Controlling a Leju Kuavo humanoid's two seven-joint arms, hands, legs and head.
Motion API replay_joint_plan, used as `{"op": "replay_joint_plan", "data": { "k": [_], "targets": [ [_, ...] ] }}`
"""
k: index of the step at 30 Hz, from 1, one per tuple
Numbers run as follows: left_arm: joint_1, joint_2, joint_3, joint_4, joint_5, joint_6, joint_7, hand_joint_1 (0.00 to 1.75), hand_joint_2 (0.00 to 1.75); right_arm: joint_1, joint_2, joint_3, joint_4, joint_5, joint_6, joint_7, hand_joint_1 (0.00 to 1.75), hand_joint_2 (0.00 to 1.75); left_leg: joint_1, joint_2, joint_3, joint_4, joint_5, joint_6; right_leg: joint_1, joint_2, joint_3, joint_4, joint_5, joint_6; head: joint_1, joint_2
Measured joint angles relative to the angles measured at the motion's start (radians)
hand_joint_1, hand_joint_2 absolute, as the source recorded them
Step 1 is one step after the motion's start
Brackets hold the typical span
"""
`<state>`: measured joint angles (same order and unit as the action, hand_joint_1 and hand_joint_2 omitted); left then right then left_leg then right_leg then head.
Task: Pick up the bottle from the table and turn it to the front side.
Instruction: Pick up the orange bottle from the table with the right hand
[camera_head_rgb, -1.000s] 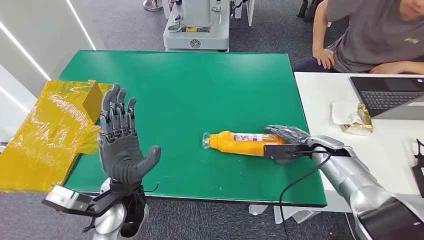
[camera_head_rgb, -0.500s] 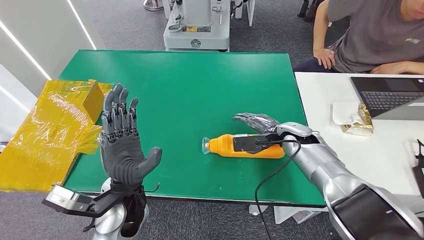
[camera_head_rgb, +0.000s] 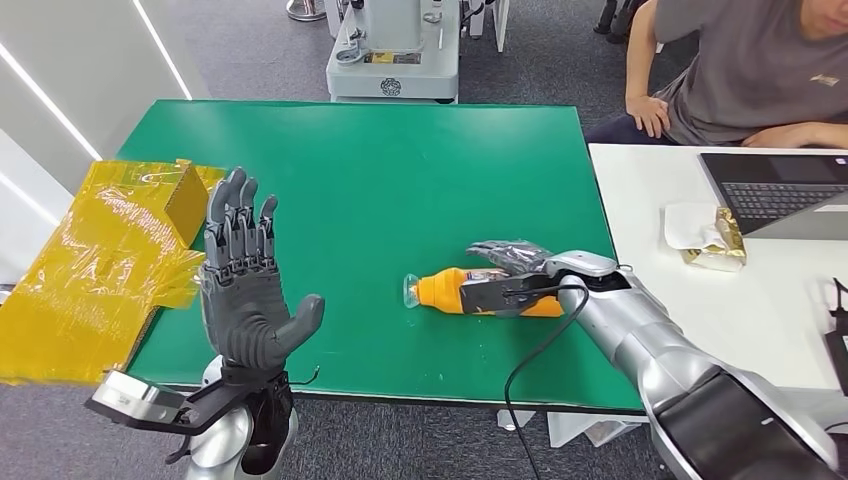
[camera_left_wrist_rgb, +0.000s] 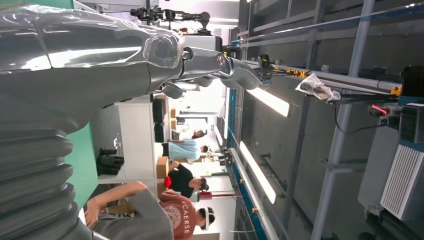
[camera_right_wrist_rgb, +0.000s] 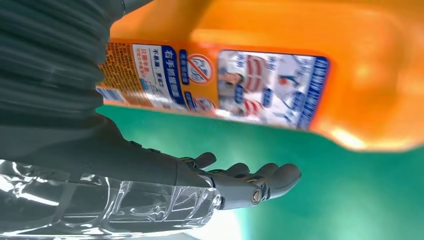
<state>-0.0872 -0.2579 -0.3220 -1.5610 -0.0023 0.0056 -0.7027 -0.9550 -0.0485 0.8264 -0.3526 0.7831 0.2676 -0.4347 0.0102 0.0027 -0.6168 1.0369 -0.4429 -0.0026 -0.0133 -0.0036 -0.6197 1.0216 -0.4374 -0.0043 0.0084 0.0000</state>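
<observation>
An orange bottle with a clear cap lies on its side on the green table, cap pointing left. My right hand reaches over its middle, fingers on the far side and the thumb on the near side. In the right wrist view the bottle and its blue-and-white label lie against the palm, while the fingers stretch straight out with green table showing between them and the bottle. My left hand is raised upright over the table's near left corner, fingers spread, holding nothing; the left wrist view shows the left hand against the ceiling.
A yellow film-wrapped box hangs over the table's left edge. A white table at the right carries a laptop and a gold packet; a person sits behind it. A white machine stands beyond the far edge.
My right hand slid left along the bottle, from its base to its middle, and now hides most of the bottle's label in the head view. The left hand stayed raised.
</observation>
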Motion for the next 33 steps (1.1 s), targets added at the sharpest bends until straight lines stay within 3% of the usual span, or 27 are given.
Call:
{"op": "replay_joint_plan", "data": {
  "k": [21,32,33],
  "targets": [
    [0.0,0.0,0.0,0.001,-0.011,0.034,0.0,0.0,1.75,0.0,-0.02,0.056,0.049,0.025,0.078,0.083,0.0,1.75,0.0,0.0,0.0,0.0,0.0,0.0,0.0,0.0,0.0,0.0,0.0,0.0,0.0,0.0],
    [0.0,0.0,0.0,0.001,-0.011,0.037,0.0,0.0,1.75,-0.009,-0.061,0.079,0.055,0.055,0.057,0.158,0.0,1.75,0.0,0.0,0.0,0.0,0.0,0.0,0.0,0.0,0.0,0.0,0.0,0.0,0.0,0.0],
    [0.0,0.0,0.0,0.001,-0.011,0.039,0.0,0.0,1.75,-0.009,-0.063,0.081,0.055,0.055,0.052,0.158,0.26,1.75,0.0,0.0,0.0,0.0,0.0,0.0,0.0,0.0,0.0,0.0,0.0,0.0,0.0,0.0]
  ]
}}
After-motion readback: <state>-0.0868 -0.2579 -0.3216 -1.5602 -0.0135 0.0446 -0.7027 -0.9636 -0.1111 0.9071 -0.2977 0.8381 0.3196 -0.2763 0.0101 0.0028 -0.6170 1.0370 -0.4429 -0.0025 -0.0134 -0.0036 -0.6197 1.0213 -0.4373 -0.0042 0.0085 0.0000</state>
